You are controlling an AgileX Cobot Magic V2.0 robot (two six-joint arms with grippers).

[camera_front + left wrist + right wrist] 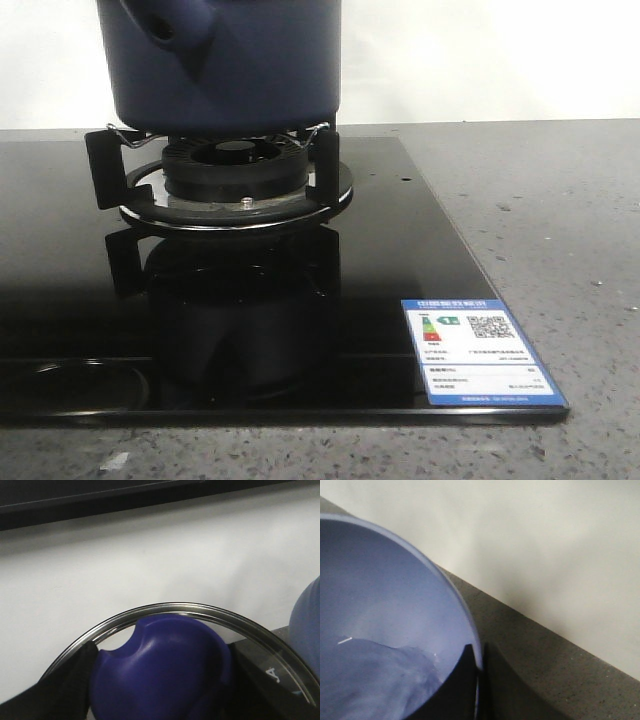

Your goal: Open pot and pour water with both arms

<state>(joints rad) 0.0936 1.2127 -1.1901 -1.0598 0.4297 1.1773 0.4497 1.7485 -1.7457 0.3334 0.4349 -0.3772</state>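
**pot on the burner, lid and bowl held at the wrists**

in the left wrist view, the left gripper is seen closed on a rounded dark blue knob; one black finger presses the knob from one side and the other black finger presses it from the opposite side. the knob sits in the middle of a clear glass lid with a shiny metal rim, so the lid is held by its knob, with a pale wall behind it. at the edge of the same view a curved patch of lighter blue is visible; what it belongs to cannot be told.

in the right wrist view, the right gripper is seen clamped over the rim of a smooth light blue bowl: one black finger lies against the inside wall and the other finger lies outside, with the thin rim pinched between them. water lies in the bottom of the bowl, its surface edge showing as a pale line. beyond the bowl a speckled grey countertop and a pale wall are seen.

neither arm is visible in the front view, so their poses cannot be told beyond what the wrist views give.

in the front view, the large dark navy-blue round pot is set on the black pan supports of a round gas burner, at the far left-centre of a glossy black glass hob. its stubby hollow side handle points toward the near left. the top of the pot is cut off by the picture edge, so its contents cannot be seen. a blue and white energy label is stuck at the near right corner of the hob.
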